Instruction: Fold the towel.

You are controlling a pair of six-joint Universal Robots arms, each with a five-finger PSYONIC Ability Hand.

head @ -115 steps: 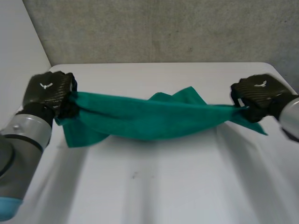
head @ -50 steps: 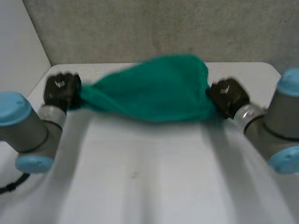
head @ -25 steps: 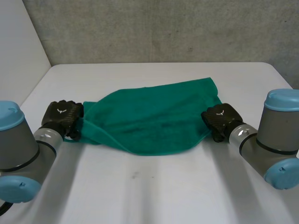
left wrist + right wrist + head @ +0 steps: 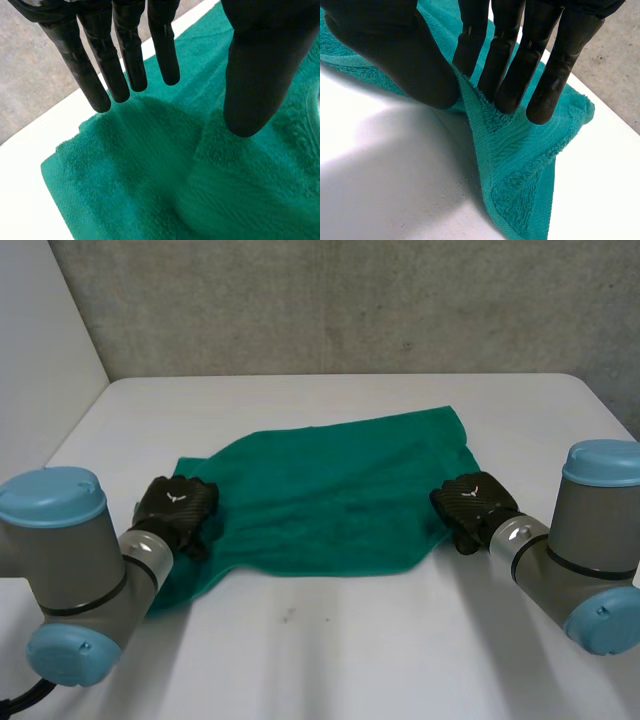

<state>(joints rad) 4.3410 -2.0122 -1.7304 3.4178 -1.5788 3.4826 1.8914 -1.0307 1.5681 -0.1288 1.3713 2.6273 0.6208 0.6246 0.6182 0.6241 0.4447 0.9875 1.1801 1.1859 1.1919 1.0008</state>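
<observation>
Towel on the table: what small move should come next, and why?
Probably the right hand should open: it pinches the towel at its edge between thumb and fingers, raising a ridge, while the left hand is open over the other end.

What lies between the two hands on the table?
The towel, spread on the table, fills that stretch in the head view. The open left hand is over one end; the right hand pinches the opposite edge.
</observation>
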